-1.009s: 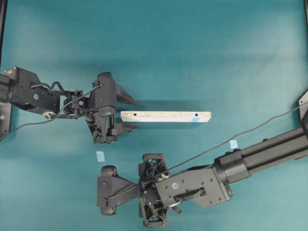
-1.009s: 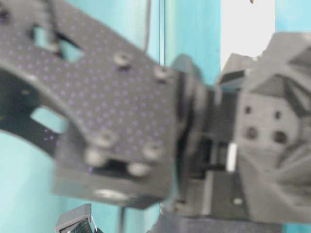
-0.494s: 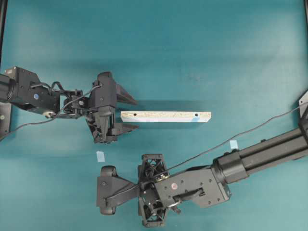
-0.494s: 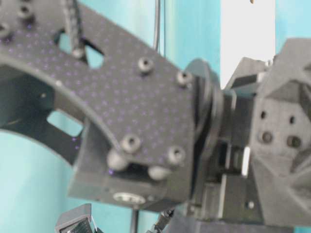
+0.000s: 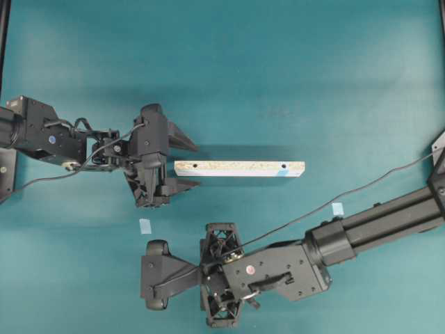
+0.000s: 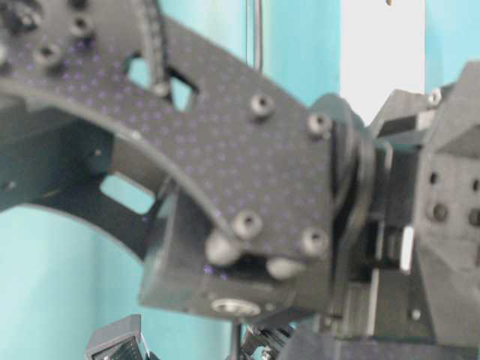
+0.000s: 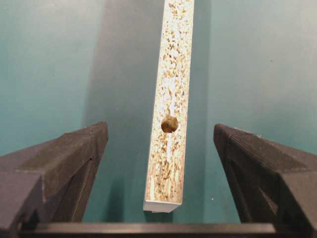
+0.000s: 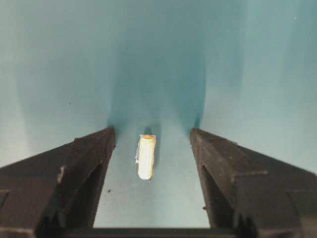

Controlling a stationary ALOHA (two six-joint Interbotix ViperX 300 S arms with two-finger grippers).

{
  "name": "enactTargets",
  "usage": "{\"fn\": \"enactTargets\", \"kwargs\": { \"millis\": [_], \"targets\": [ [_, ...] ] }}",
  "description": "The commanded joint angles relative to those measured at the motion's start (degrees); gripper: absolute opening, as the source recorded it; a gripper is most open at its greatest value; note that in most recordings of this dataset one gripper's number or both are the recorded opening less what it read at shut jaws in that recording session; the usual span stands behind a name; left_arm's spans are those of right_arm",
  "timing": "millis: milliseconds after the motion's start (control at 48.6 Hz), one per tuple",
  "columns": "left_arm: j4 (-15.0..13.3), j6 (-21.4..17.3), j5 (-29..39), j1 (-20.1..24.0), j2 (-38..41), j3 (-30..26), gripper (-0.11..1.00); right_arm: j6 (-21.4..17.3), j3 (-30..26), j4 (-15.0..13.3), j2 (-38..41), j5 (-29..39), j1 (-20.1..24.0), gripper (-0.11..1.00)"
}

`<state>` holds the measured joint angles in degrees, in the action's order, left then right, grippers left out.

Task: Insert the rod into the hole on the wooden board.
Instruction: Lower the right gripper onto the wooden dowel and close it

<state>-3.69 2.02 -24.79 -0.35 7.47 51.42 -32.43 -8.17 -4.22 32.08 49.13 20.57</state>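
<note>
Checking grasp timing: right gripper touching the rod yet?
Apart. Right wrist view shows teal table either side of the rod, between the open fingers of the right gripper.

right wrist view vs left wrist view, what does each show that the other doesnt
Only the right wrist view shows the rod, lying on the teal table between the open fingers of the right hand, touching neither finger.

Only the left wrist view shows the wooden board, running away from the camera, with a dark round hole in its top face; its near end lies between the open fingers of the left hand, untouched.

Both show two dark fingers standing apart, the teal surface beneath, and nothing gripped.
</note>
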Motion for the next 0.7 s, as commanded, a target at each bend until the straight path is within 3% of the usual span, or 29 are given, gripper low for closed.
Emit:
{"fn": "enactTargets", "kwargs": {
  "millis": [0,185,494,680],
  "targets": [
    [0.00,0.44,-0.18,0.18,-0.79,-0.53,0.96,-0.18,-1.14,-0.18,-1.23,0.09,0.26,0.69],
    [0.00,0.35,-0.18,0.18,-0.79,-0.70,0.96,-1.67,-1.14,-0.18,-1.32,0.09,0.26,0.68],
    [0.00,0.44,-0.18,0.09,-0.79,-0.79,0.96,-1.67,-1.05,-0.09,-1.23,-0.09,0.26,0.43],
    [0.00,0.44,-0.18,0.18,-0.79,-0.62,0.96,-1.76,-1.05,-0.18,-1.23,0.09,0.26,0.41]
  ]
}}
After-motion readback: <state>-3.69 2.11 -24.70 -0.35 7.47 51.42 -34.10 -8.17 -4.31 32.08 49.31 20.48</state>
